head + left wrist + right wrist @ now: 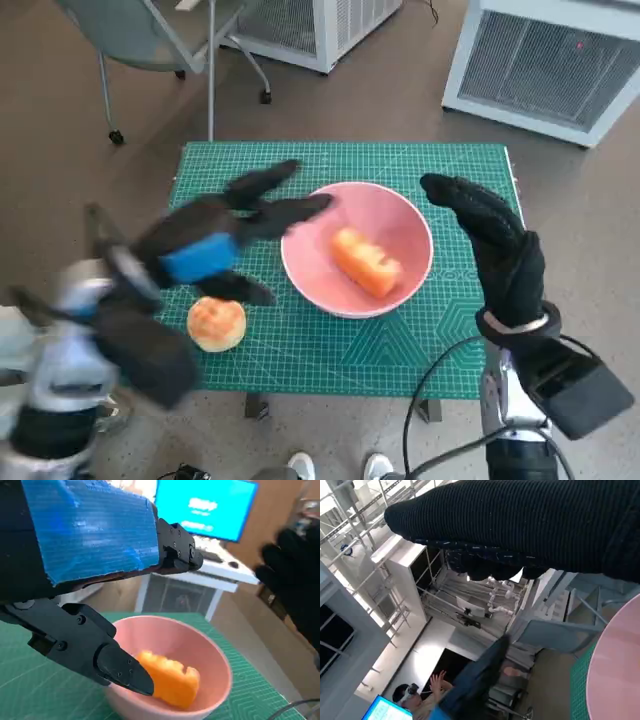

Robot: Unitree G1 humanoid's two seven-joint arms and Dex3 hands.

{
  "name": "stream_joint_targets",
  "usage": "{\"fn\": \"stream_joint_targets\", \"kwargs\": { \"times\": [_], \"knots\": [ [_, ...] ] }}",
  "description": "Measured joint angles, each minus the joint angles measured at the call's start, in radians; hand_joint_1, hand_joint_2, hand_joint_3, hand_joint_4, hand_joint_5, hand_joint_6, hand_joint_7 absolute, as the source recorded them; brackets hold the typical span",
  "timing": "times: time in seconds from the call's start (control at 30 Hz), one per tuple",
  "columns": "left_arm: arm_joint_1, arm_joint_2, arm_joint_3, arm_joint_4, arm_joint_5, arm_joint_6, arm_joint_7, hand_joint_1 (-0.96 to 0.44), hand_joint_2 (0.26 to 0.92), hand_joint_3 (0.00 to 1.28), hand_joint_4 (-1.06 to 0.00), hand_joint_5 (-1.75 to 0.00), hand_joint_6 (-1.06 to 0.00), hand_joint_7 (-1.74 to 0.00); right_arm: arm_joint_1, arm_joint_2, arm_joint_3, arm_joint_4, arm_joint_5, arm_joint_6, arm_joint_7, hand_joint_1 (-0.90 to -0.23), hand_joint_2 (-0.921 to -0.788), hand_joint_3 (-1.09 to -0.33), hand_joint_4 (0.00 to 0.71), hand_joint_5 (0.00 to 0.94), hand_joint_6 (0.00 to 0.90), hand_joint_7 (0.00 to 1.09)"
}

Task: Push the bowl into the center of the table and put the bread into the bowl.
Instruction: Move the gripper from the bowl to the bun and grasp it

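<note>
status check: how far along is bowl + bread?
Looks done: pink bowl sits about mid-mat, an orange bread piece inside. In hand: nothing; left hand and right hand hold nothing. Left: a round bun lies on the mat, if it counts.

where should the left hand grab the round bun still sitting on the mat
Take the round bun across its domed sides, coming straight down from above. It lies alone on the green mat, apart from the pink bowl, so fingers have room on either side. The left hand is up near the pink bowl, holding nothing.
</note>
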Motion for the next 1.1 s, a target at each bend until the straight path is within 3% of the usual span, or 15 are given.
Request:
{"fn": "stream_joint_targets", "kwargs": {
  "times": [0.33,0.57,0.87,1.1],
  "knots": [
    [0.119,0.181,0.100,-0.112,-0.014,0.229,-0.135,-0.30,0.734,0.00,0.00,0.00,-0.23,0.00,-0.005,0.000,0.004,0.014,0.001,0.000,0.001,-0.691,-0.921,-0.787,0.126,0.002,-0.001,0.45],
    [0.165,0.236,0.098,-0.130,-0.015,0.286,-0.196,-0.28,0.730,0.00,-0.02,-0.01,-0.24,0.00,-0.021,0.000,0.009,0.033,0.004,0.000,0.006,-0.693,-0.921,-0.784,0.127,0.002,-0.001,0.45],
    [0.220,0.234,0.051,-0.100,0.000,0.242,-0.198,-0.29,0.732,0.00,-0.05,-0.01,-0.25,0.00,-0.028,0.000,0.012,0.047,0.012,0.001,0.030,-0.693,-0.921,-0.777,0.125,0.000,-0.001,0.44],
    [0.253,0.201,-0.020,-0.079,0.128,0.225,-0.097,-0.29,0.736,0.00,-0.06,0.00,-0.25,-0.01,-0.033,0.000,0.012,0.056,0.028,0.007,0.049,-0.686,-0.921,-0.773,0.125,0.001,-0.001,0.44]
  ]
}}
